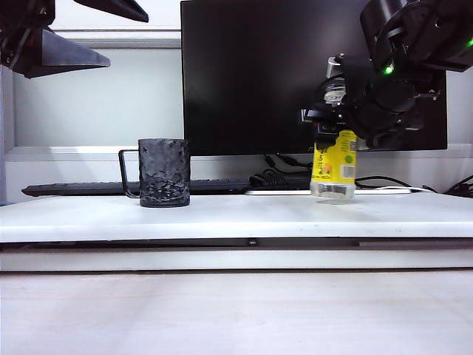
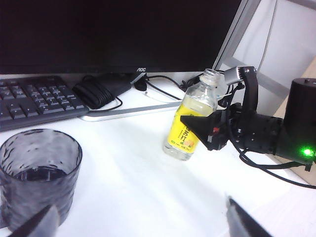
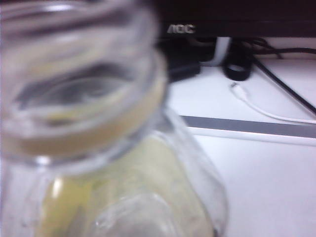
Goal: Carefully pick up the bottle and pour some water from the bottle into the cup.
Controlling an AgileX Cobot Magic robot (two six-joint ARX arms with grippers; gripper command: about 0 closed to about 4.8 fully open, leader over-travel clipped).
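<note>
The bottle (image 1: 334,168), clear with a yellow label and no cap, stands upright on the white desk (image 1: 244,214) at the right. My right gripper (image 1: 334,137) is around its upper part. One dark finger (image 2: 200,127) lies against the label, and the other is hidden behind the bottle. In the right wrist view the blurred bottle neck (image 3: 79,84) fills the left of the picture and no fingers show. The water does not show clearly. The dark bumpy cup (image 1: 164,172) stands to the left. My left gripper (image 2: 140,224) hovers open near the cup (image 2: 39,170), high at the exterior view's left.
A black monitor (image 1: 295,66) stands behind both objects, with a keyboard (image 2: 34,98) and coiled cables (image 2: 98,91) at its foot. A white cable (image 3: 266,111) trails on the desk. The desk's front edge (image 1: 236,240) drops to a lower surface.
</note>
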